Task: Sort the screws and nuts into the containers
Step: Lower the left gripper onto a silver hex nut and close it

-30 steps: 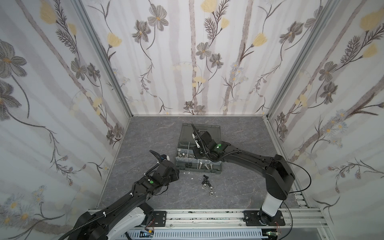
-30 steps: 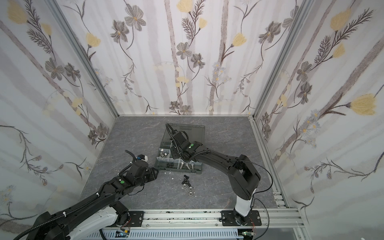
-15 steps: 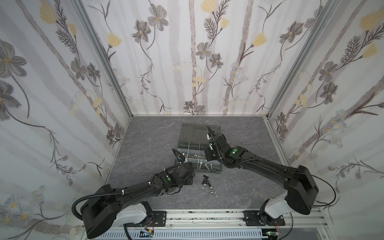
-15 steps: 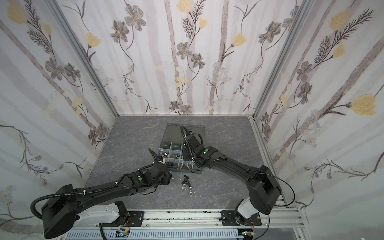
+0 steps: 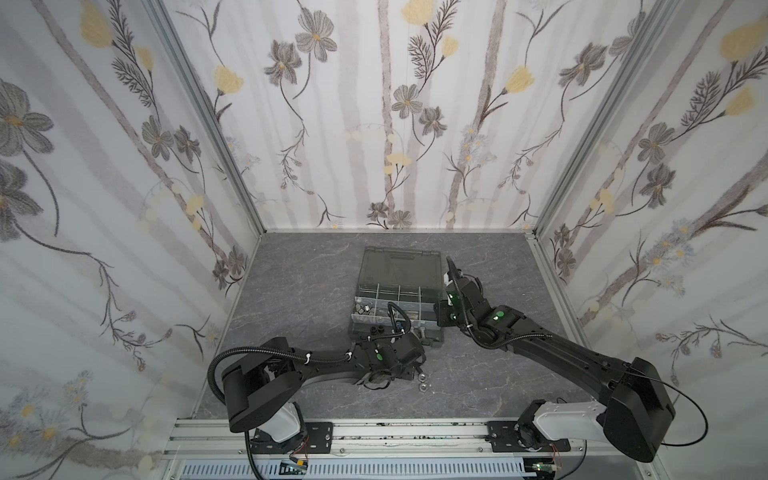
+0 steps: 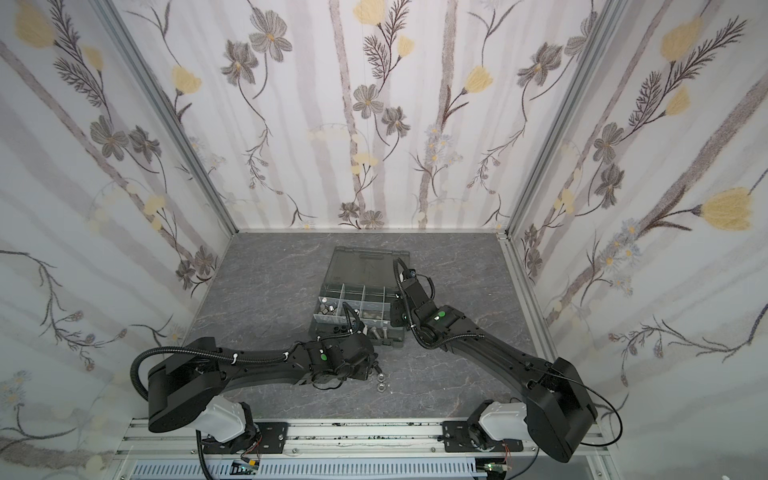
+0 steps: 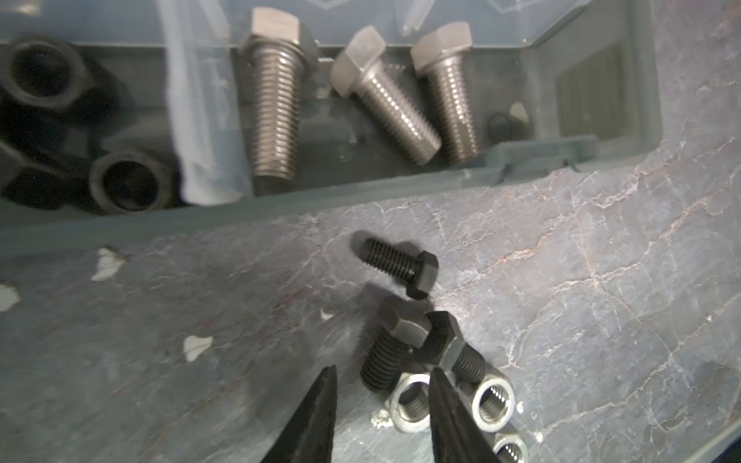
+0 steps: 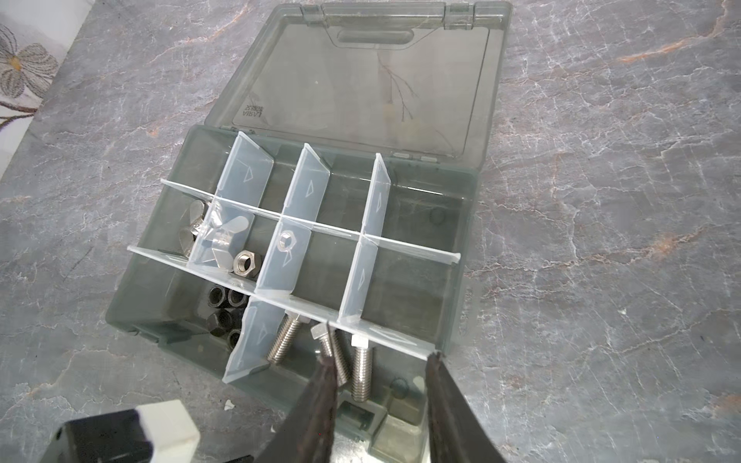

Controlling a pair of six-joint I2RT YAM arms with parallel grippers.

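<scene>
One grey table (image 5: 299, 299) is seen in both top views, and two black arms are stretched over it: the left arm (image 5: 324, 361) low along the front, the right arm (image 5: 561, 357) from the right side. Between them the case (image 8: 469, 240) is placed, with its lid (image 8: 361, 80) laid open flat behind it. The right gripper (image 8: 381, 358) is held over the front right part of the case; its jaws are parted and nothing is kept between them. The left gripper (image 7: 383, 375) is lowered to the table just in front of the case, also released; the threaded end of one black screw is seen between its tips, not pinched. Three silver screws (image 7: 276, 108) are found in the front row of the case, separated by one divider from the black nuts (image 7: 128, 186). Three black screws (image 7: 397, 264) are found on the table before the case, two of them touching at the heads. Three silver nuts (image 7: 409, 401) are seen just beside these. Wing nuts (image 8: 224, 232) are kept at the left end of the middle row.
</scene>
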